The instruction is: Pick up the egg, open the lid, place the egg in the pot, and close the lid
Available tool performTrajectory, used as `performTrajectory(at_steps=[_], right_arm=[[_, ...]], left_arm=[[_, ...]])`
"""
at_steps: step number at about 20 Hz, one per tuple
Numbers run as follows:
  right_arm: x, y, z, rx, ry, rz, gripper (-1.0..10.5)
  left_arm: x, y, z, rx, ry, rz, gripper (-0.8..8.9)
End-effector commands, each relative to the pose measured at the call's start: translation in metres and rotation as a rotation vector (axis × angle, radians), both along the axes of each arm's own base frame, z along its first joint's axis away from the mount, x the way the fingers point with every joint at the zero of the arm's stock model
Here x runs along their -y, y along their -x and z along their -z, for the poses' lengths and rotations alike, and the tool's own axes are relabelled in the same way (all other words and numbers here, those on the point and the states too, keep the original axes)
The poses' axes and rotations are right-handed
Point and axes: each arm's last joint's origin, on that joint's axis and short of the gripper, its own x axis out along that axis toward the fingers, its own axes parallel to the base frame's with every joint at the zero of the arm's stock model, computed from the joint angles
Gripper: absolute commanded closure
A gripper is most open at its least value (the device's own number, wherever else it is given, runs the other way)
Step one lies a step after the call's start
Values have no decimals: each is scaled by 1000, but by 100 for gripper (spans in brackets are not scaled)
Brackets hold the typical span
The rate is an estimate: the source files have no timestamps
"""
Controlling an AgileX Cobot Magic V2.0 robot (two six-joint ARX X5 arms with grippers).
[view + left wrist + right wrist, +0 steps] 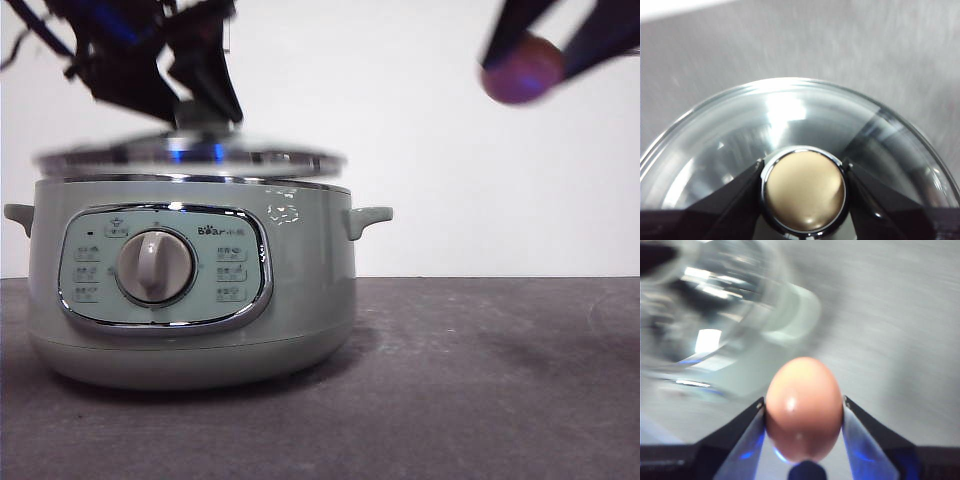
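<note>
A large round sage-green electric pot [190, 290] stood on the dark grey counter [480, 380]. The left claw [804, 185] gripped the knob [804, 192] of the chrome-rimmed glass lid [190, 158], just above the pot's rim. The right claw [804, 410] clenched the reddish-brown egg [804, 407], high beside the pot.

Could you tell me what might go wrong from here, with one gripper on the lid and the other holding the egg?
1. The left gripper pinches only the lid's small round knob; the lid could tilt or slip as it lifts.
2. The right gripper holds the smooth egg high in the air, beside the pot; a slip would likely break it.
3. The lid looks motion-blurred; a fast swing might knock the egg arm.
</note>
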Motion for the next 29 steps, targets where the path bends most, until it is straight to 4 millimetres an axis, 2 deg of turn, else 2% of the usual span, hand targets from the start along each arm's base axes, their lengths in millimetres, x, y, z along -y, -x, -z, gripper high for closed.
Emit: performTrajectory(at_steps=[1,4,8,12,15,18,21,25,29], right_arm=[[-9,-3,-16,30,-118,-81,959],[-30,-14,-31,41,-141,-145,959],[-74,-49,-41,39,-92,-227,959],[-123,-92,-31,12,-11,-293,959],[-158,-120,-15,-20,64,-343,959],[-186,-138,5,-42,155,-389,959],[-210,-144,34,-31,287,-402,959],[-225,-148,71,-54,399,-421,959],[-231,-153,96,-98,431,-433,959]], left_arm=[[-10,19,-53,170,85,-1,821],[-32,53,-93,274,69,-47,821],[-64,107,-131,359,78,-120,821],[-92,152,-141,426,72,-201,821],[-108,177,-141,449,81,-232,821],[-114,189,-140,454,85,-233,821],[-115,190,-138,440,75,-231,821],[-115,190,-137,434,72,-230,821],[-115,190,-136,424,65,-229,821]])
